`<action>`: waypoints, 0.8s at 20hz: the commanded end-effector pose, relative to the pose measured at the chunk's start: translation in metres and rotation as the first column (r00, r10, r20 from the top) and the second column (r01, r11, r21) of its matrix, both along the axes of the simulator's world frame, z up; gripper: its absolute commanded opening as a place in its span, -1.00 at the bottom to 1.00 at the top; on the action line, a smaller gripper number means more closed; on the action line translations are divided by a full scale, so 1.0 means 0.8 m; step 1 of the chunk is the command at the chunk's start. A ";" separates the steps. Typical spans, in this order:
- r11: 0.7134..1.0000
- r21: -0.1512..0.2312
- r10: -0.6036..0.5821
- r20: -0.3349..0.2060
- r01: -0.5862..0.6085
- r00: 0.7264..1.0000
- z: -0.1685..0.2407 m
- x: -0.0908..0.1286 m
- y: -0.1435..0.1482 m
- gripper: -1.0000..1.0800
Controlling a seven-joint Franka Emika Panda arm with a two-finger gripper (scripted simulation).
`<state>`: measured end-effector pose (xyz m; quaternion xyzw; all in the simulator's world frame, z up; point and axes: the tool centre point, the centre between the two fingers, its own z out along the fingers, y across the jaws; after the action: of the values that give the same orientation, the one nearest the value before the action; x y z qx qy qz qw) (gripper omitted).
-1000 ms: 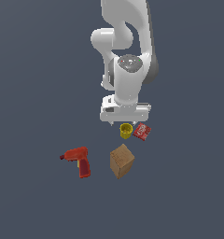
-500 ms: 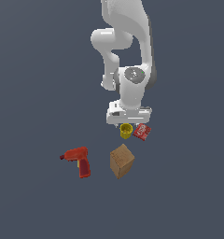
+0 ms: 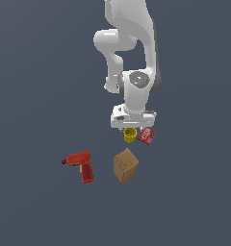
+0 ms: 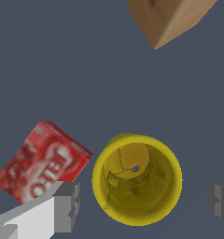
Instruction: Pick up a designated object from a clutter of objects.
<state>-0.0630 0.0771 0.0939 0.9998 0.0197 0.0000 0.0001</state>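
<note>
**Inspector:** Arm first, then downward by size. White jointed robot arm (image 3: 129, 53) stands over the clutter, its hand low, directly above the target. What of the claw?

**Assistant:** The grey-tipped two-finger gripper (image 4: 144, 205) is spread wide — one fingertip (image 4: 67, 205) shows on one side of the cup, the other at the opposite edge of the wrist view, neither touching the rim. Nothing is held.

**Inspector:** Clutter, largest down.

**Assistant:** The red power drill (image 3: 80, 165) lies on the dark grey floor (image 3: 35, 96), well apart toward the exterior view's left. The tan cardboard-like box (image 3: 125, 165) stands flat on the floor, near the cup but apart from it. The small flat red printed packet (image 3: 147, 135) lies just beside the cup; whether they touch I cannot tell. The small bright yellow hollow cylindrical cup (image 4: 137, 184) stands upright on the floor, mouth up, between the two fingers.

**Inspector:** Progress?

**Assistant:** In my judgement the approach and alignment are done — the cup is bracketed. Closing, gripping and lifting remain; the cup is not yet grasped or raised.

**Inspector:** Risk?

**Assistant:** The packet sits close to one finger; a further descent could catch its corner.
</note>
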 end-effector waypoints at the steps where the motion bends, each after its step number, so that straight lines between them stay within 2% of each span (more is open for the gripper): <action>1: 1.000 0.000 0.000 -0.001 0.000 1.000 -0.007 -0.001 0.000 0.92; 9: 1.000 0.000 0.000 0.000 0.000 1.000 -0.049 -0.002 0.000 0.92; 15: 1.000 0.000 0.000 0.000 0.000 1.000 -0.060 -0.002 0.000 0.92; 16: 1.000 0.000 0.000 0.000 0.000 1.000 -0.060 -0.002 0.000 -1.00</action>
<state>-0.0645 0.0775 0.0473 0.9998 0.0200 -0.0003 -0.0001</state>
